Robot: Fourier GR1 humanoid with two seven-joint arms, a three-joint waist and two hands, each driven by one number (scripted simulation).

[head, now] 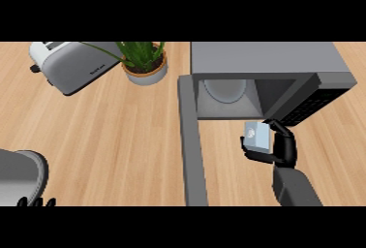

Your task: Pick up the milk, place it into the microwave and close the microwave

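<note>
Now right hand (280,147) fingers grip milk (256,136), seemingly just outside open microwave (286,60) edge

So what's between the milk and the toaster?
In the head view, the open microwave door and bare counter lie between the milk and the toaster.

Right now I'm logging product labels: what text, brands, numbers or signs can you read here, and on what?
None reads clearly.
Toaster: small dark marking on its side, too blurred to read.
Milk, held in the right hand: round mark on its face, unreadable.
Microwave: dark keypad, no legible characters.
</note>
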